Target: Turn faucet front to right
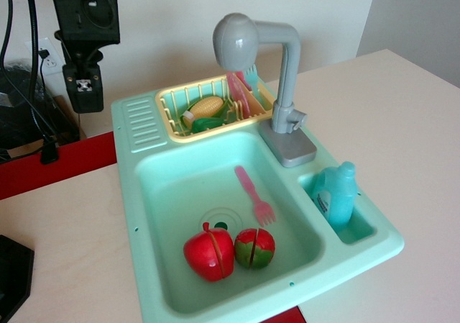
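Upright grey faucet, head leftward

Bright, even daylight; soft shadows; sharp focus; no glare.

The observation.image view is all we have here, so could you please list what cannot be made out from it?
- Pincer: seen end-on and dark, so open or shut cannot be told.
- Arm above the pincer: cut off by the top edge.
- Faucet: its round head hides the outlet underneath.
- Yellow rack: the green item and pink utensils overlap, shapes unclear.
- Blue bottle: label too small to read.
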`<state>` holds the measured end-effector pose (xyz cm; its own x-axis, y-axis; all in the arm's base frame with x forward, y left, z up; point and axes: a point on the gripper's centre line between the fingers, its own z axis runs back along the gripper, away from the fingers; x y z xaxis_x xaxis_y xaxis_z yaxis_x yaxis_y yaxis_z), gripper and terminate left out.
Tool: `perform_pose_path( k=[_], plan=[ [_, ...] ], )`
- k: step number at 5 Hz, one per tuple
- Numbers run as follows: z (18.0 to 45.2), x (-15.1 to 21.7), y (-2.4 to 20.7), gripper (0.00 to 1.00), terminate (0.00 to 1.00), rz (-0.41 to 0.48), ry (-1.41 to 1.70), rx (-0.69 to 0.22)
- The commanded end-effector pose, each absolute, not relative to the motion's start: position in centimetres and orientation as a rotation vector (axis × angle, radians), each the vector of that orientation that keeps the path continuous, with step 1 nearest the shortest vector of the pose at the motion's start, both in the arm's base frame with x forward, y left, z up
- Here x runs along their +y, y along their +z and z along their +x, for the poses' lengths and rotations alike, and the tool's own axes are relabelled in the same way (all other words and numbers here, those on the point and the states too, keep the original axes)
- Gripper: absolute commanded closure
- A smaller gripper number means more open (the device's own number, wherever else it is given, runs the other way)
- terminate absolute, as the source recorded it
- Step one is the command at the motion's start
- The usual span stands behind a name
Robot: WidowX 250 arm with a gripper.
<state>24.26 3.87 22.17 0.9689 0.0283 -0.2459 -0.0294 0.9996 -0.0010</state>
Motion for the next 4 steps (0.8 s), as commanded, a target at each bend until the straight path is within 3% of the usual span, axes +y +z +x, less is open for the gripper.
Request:
perform_pose_path(
  k=[1, 3, 4],
  plan=[
    [24.56, 4.26, 24.29, 0.0, 0.0, 0.013, 0.041, 0.17],
    [24.56, 4.26, 24.29, 0.0, 0.0, 0.013, 0.041, 0.17],
    [24.56, 4.26, 24.29, 0.0, 1.0, 0.013, 0.041, 0.17]
  ],
)
